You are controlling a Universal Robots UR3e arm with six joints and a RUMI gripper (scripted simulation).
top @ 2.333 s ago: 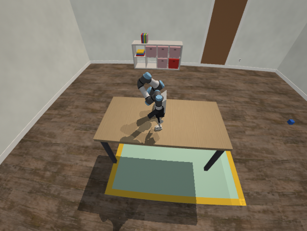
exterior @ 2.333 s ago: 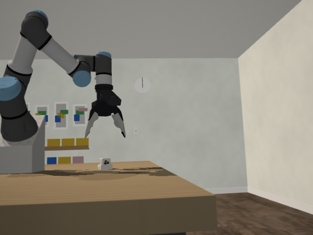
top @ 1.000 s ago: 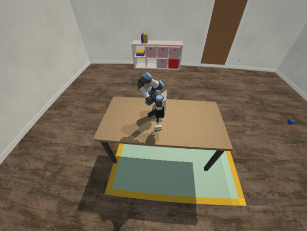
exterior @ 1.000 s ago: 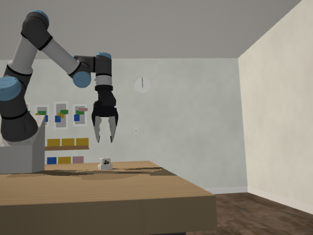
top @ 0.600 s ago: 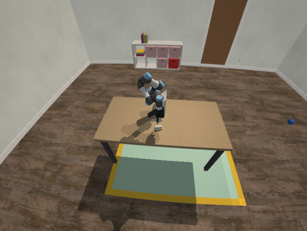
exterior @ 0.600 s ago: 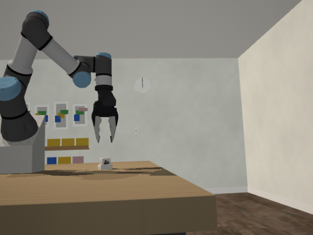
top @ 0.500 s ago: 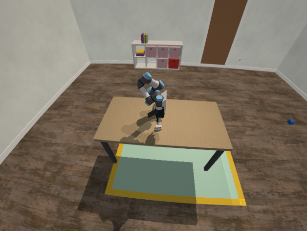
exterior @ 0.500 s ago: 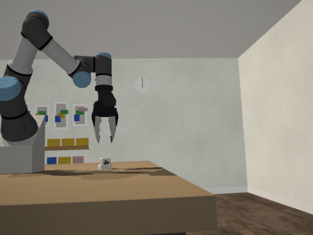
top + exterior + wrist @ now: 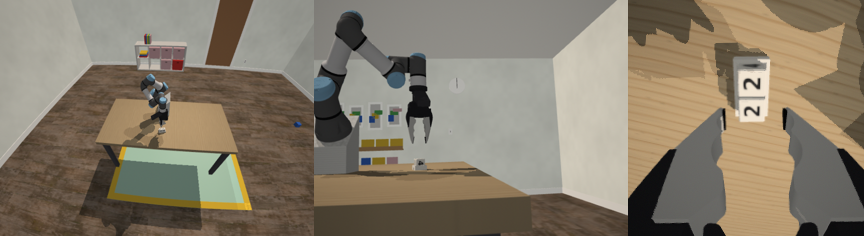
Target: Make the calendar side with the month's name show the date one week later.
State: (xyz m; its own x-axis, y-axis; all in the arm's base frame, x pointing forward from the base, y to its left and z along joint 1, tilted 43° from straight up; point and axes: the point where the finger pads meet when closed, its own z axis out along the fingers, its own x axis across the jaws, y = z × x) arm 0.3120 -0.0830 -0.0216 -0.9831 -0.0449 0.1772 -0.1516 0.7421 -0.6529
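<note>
The small white cube calendar (image 9: 751, 89) stands on the wooden table, two cubes side by side in a low tray. In the wrist view both top faces read 2. In the exterior view (image 9: 419, 164) the cube face toward the camera reads 4. It also shows in the top view (image 9: 161, 130). My gripper (image 9: 419, 142) hangs well above the calendar, pointing straight down. Its fingers are partly apart with nothing between them (image 9: 753, 117). The side with the month's name is not readable in any view.
The grey robot base block (image 9: 335, 157) stands on the table at the left. The table's near edge (image 9: 164, 149) lies a short way beyond the calendar. A shelf unit (image 9: 160, 55) stands against the back wall, and a small blue cube (image 9: 297, 124) lies on the floor.
</note>
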